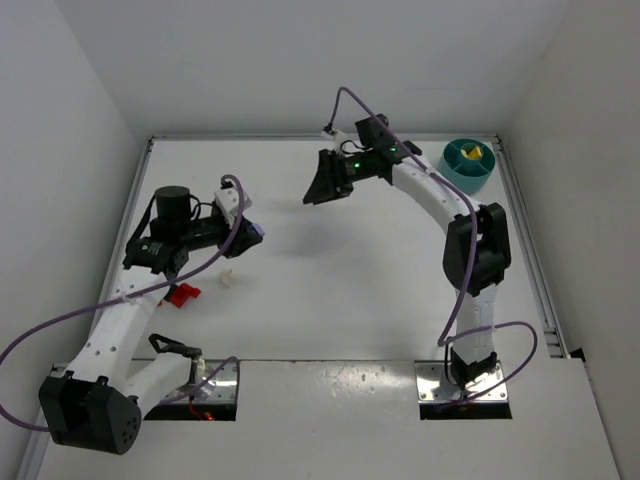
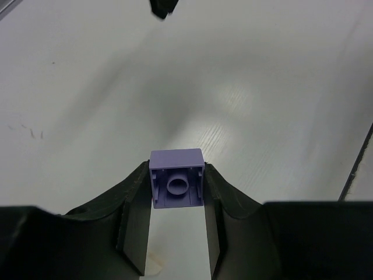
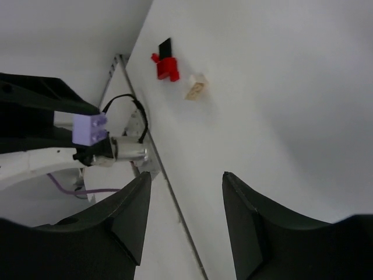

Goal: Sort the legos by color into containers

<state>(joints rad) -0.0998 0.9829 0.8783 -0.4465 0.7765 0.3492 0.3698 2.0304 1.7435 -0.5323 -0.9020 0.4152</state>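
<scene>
Our left claw [image 2: 175, 173] pinches a pale purple brick [image 2: 176, 185] at the very fingertips [image 2: 137, 188], clear of the table [image 2: 262, 87]; our right claw [image 3: 186, 182] hangs open and empty. We fear a slip or twist on the way to the teal dish [image 1: 465, 181], well apart beyond the right arm [image 1: 438, 198].

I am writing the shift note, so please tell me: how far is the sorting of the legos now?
Done: yellow legos lie in the teal dish. In hand: the left end effector grips a purple brick. Left: the red brick and the cream brick lie on the table; the right end effector is open, empty.
</scene>
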